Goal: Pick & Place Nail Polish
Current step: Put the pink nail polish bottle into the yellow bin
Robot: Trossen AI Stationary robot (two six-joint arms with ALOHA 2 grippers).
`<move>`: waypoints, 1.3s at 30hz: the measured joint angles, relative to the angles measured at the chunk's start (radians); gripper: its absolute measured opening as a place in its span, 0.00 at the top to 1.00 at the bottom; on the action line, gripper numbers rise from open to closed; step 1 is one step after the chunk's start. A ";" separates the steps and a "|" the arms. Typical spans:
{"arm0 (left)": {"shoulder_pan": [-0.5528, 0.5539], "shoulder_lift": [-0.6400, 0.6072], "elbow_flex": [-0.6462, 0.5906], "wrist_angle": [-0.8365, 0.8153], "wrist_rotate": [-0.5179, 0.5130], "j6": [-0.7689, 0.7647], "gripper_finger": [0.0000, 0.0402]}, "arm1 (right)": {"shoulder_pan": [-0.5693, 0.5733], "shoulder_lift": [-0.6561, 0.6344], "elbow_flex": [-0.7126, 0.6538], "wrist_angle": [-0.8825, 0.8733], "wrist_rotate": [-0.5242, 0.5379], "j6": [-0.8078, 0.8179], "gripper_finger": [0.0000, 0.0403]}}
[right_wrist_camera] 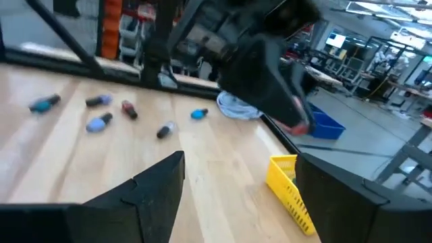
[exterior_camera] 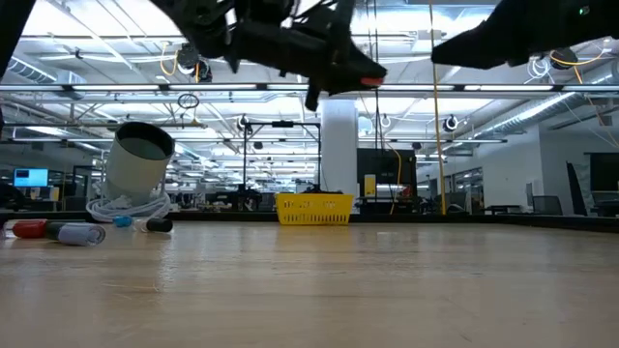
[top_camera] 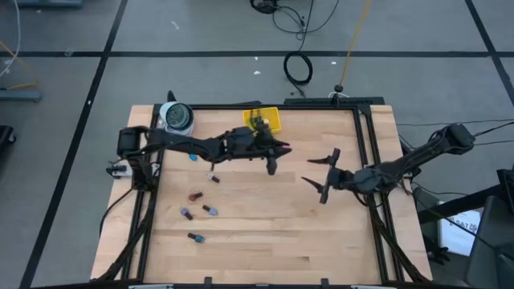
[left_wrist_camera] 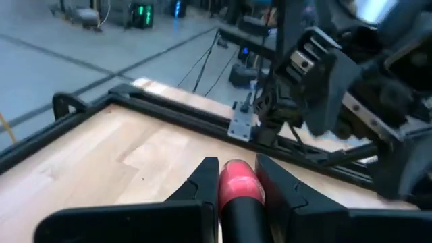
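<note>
The left gripper [top_camera: 283, 148] is hanging in the air just in front of the yellow tray [top_camera: 271, 117], its fingers [left_wrist_camera: 202, 182] clamping a pink nail polish bottle [left_wrist_camera: 239, 183] held off the table. The right gripper [top_camera: 325, 177] is hovering farther from the yellow tray, toward the table's right edge, with its jaws spread wide and nothing between them. Some other nail polish bottles [top_camera: 197, 213] are lying scattered on the wooden table [top_camera: 265, 233], well to the left of the tray.

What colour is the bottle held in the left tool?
Pink-red nail polish bottle, clearest in the left wrist view.
</note>
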 joint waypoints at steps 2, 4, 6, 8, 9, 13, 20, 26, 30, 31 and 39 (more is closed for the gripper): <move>0.011 -0.023 -0.079 0.102 0.000 0.028 0.87 | 0.015 -0.033 0.000 -0.019 0.003 0.017 0.34; 0.024 -0.051 -0.161 0.191 -0.001 0.048 0.87 | 0.030 -0.060 0.000 -0.018 0.001 0.037 0.34; 0.039 -0.070 -0.232 0.281 -0.001 0.050 0.87 | 0.041 -0.087 0.000 -0.014 0.000 0.040 0.34; 0.057 -0.095 -0.301 0.338 0.000 0.047 0.87 | 0.050 -0.109 0.000 -0.011 0.003 0.034 0.34; 0.068 -0.103 -0.325 0.370 -0.003 0.047 0.87 | 0.051 -0.120 0.000 -0.012 0.002 0.018 0.34; 0.108 -0.133 -0.402 0.400 -0.070 0.024 0.87 | 0.051 -0.145 0.000 -0.018 0.004 -0.017 0.34; 0.114 -0.127 -0.417 0.425 0.404 -0.068 0.87 | 0.051 -0.149 0.000 -0.019 0.006 -0.045 0.34; 0.056 -0.127 -0.416 0.532 0.940 -0.103 0.87 | 0.051 -0.149 0.000 -0.021 0.004 -0.041 0.34; -0.027 -0.127 -0.416 0.532 1.113 -0.027 0.87 | 0.051 -0.149 0.000 -0.026 0.004 -0.040 0.34; -0.044 -0.127 -0.416 0.532 1.115 -0.015 0.87 | 0.051 -0.149 0.000 -0.026 0.004 -0.040 0.34; -0.087 -0.127 -0.416 0.507 1.070 -0.009 0.87 | 0.051 -0.148 0.000 -0.049 0.003 -0.039 0.34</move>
